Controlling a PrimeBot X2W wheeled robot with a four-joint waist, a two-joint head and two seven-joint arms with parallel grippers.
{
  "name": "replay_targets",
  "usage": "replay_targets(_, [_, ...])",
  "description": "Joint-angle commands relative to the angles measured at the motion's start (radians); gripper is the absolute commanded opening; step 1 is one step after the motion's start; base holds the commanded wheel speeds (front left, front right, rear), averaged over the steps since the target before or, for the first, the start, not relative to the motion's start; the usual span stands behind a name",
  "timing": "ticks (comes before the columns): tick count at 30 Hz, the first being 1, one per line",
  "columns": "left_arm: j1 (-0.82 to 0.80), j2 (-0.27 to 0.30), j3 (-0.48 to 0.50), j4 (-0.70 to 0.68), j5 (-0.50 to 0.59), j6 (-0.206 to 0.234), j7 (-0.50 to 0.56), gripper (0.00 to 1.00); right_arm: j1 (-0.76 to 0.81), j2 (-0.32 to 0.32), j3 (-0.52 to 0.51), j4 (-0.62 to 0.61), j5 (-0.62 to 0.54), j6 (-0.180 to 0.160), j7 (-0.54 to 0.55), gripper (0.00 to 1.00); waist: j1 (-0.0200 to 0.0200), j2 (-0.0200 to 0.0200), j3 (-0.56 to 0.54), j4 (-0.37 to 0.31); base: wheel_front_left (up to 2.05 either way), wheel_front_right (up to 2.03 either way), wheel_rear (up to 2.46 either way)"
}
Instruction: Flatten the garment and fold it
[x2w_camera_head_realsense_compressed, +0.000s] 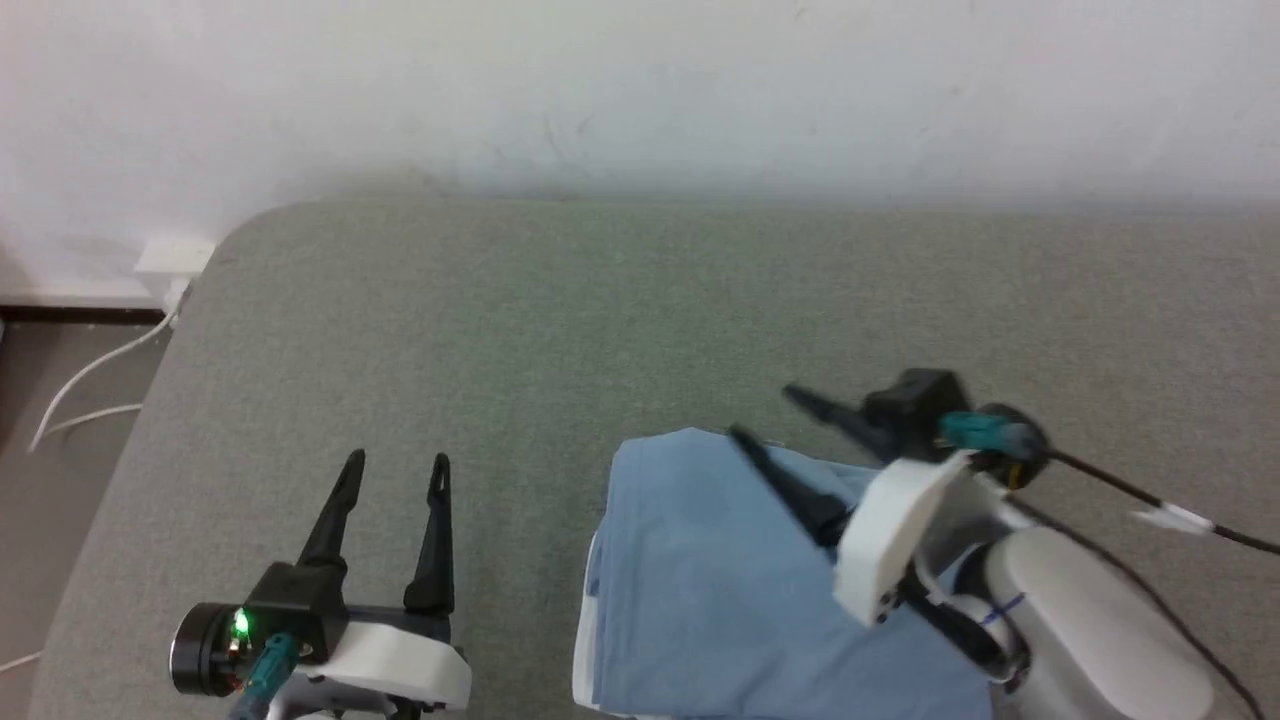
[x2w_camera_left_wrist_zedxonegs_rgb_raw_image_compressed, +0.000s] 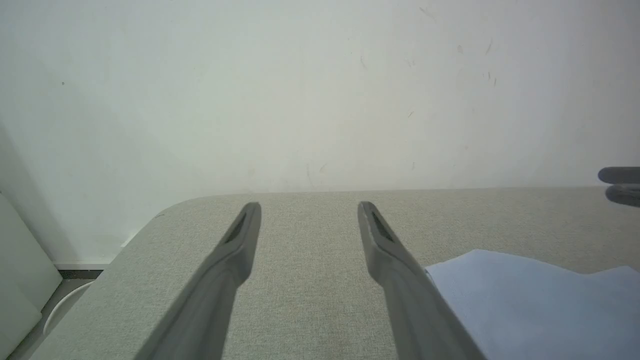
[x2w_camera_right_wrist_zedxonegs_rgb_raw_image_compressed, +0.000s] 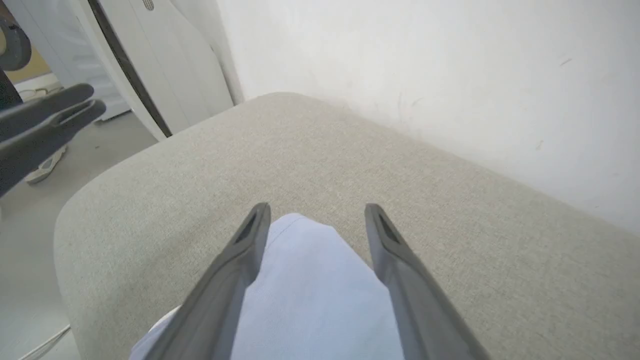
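Right fingers (x2w_camera_head_realsense_compressed: 785, 485) gape empty over the garment (x2w_camera_head_realsense_compressed: 700, 590)'s edge; left fingers (x2w_camera_head_realsense_compressed: 435, 530) gape nearby.

grey fabric-covered surface (x2w_camera_head_realsense_compressed: 500, 330) with a rounded corner, folded light blue garment (x2w_camera_head_realsense_compressed: 700, 580) on it

The garment (x2w_camera_head_realsense_compressed: 700, 590) runs off the head view's bottom edge, its right side hidden beneath the right gripper (x2w_camera_head_realsense_compressed: 762, 412) and pale forearm (x2w_camera_head_realsense_compressed: 1080, 620), while the left gripper (x2w_camera_right_wrist_zedxonegs_rgb_raw_image_compressed: 97, 100) is a blurred dark shape cut by the right wrist view's left edge.
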Motion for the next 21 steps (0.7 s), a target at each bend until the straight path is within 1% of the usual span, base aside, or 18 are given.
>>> replay_targets(1, [0.010,-0.008,0.007,-0.001,-0.009,0.000,-0.005,1.00,0.023,0.003,-0.034,-0.010,-0.033,-0.001,-0.024,1.00,0.0000,0.0000,-0.011,-0.014,0.00,0.00,0.00])
replay_targets(4, [0.015,-0.015,0.019,-0.005,-0.013,0.005,-0.005,1.00,0.103,0.002,-0.177,-0.052,-0.130,-0.001,-0.072,1.00,0.0000,0.0000,-0.016,-0.025,0.00,0.00,0.00])
replay_targets(10, [0.035,-0.025,0.054,-0.012,-0.027,0.019,-0.005,1.00,0.282,-0.002,-0.421,-0.179,-0.214,-0.001,-0.126,1.00,0.0000,0.0000,-0.018,-0.054,0.00,0.00,0.00])
replay_targets(14, [0.052,-0.027,0.078,-0.022,-0.037,0.027,-0.005,1.00,0.366,-0.001,-0.536,-0.268,-0.234,-0.001,-0.175,1.00,0.0000,0.0000,-0.021,-0.074,0.00,0.00,0.00])
replay_targets(16, [0.058,-0.026,0.086,-0.027,-0.040,0.030,-0.005,1.00,0.403,0.011,-0.582,-0.320,-0.239,-0.001,-0.192,1.00,0.0000,0.0000,-0.019,-0.081,0.00,0.00,0.00])
replay_targets(18, [0.061,-0.025,0.092,-0.032,-0.042,0.032,-0.005,1.00,0.436,0.021,-0.637,-0.351,-0.234,-0.001,-0.186,1.00,0.0000,0.0000,-0.014,-0.084,0.00,0.00,0.00])
replay_targets(21, [0.060,-0.026,0.094,-0.038,-0.043,0.035,-0.005,1.00,0.473,0.045,-0.747,-0.377,-0.182,-0.001,-0.159,1.00,0.0000,0.0000,-0.004,-0.081,0.00,0.00,0.00])
